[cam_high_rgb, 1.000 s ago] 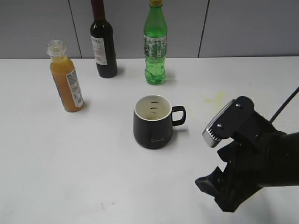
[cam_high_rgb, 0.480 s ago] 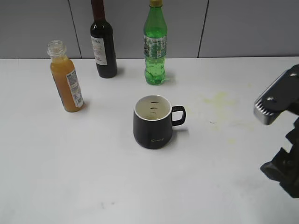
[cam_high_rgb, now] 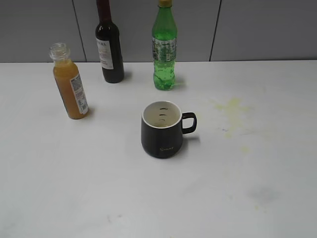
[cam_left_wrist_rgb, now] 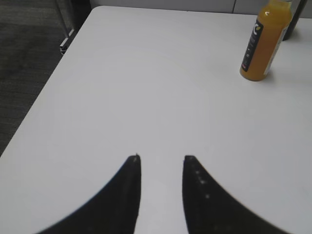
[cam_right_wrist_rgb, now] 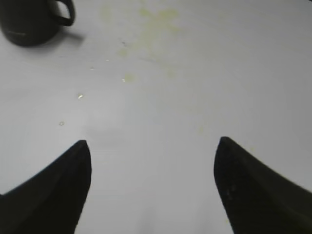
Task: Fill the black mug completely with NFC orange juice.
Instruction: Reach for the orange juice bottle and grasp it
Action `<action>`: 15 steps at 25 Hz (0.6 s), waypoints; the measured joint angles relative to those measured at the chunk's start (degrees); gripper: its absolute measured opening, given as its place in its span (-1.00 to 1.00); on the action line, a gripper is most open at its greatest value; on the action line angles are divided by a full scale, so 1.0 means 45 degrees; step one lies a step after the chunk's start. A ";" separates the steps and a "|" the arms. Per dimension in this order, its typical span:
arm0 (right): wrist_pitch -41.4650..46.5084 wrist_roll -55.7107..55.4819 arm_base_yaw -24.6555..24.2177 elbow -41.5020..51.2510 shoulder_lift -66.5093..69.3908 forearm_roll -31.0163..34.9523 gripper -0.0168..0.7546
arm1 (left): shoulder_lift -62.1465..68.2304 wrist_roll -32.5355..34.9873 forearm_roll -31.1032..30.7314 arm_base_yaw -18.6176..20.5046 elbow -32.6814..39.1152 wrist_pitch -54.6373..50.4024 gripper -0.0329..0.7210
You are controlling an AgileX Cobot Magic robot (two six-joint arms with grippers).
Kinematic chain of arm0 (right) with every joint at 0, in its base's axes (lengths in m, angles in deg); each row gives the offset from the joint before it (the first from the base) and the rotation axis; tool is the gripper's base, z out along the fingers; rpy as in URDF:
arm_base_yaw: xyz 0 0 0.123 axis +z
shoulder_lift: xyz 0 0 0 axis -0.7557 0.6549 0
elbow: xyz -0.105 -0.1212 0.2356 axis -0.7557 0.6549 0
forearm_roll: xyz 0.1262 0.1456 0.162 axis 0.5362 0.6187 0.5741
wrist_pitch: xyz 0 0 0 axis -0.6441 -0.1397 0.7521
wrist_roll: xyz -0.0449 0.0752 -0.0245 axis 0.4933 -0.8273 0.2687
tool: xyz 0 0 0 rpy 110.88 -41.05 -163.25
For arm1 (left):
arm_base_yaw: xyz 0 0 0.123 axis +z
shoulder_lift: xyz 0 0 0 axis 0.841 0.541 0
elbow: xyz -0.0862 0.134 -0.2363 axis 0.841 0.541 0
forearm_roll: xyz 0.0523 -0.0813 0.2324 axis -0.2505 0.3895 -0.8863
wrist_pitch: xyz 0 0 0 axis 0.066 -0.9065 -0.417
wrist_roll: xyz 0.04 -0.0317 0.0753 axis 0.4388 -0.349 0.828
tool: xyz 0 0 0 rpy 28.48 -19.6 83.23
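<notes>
The right arm has just pulled out of the exterior view, so nothing's started. The black mug (cam_high_rgb: 162, 130) sits mid-table, the NFC orange juice (cam_high_rgb: 70, 82) far left. Right gripper (cam_right_wrist_rgb: 152, 148) gapes wide, left gripper (cam_left_wrist_rgb: 161, 157) slightly parted, both empty.

In the exterior view, the frame's top edge cuts off the wine bottle (cam_high_rgb: 109, 47) at the neck and the green soda bottle (cam_high_rgb: 164, 47) at the cap, both standing behind the black mug (cam_high_rgb: 163, 129). The mug's script logo is too small to read. In the right wrist view the mug is cropped by the top-left corner. In the left wrist view the orange juice bottle (cam_left_wrist_rgb: 264, 41) loses its neck at the top edge.
</notes>
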 joint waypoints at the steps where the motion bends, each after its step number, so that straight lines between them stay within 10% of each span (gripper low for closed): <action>1: 0.0188 0.0000 -0.0451 0.0182 -0.0695 0.0068 0.58 | 0.0000 0.0021 0.0000 0.0000 0.0000 0.0000 -0.29; 15: 0.1225 0.1008 -0.3561 0.1989 -0.6668 0.0665 0.58 | 0.0000 0.0023 0.0000 0.0000 0.0000 0.0000 -0.29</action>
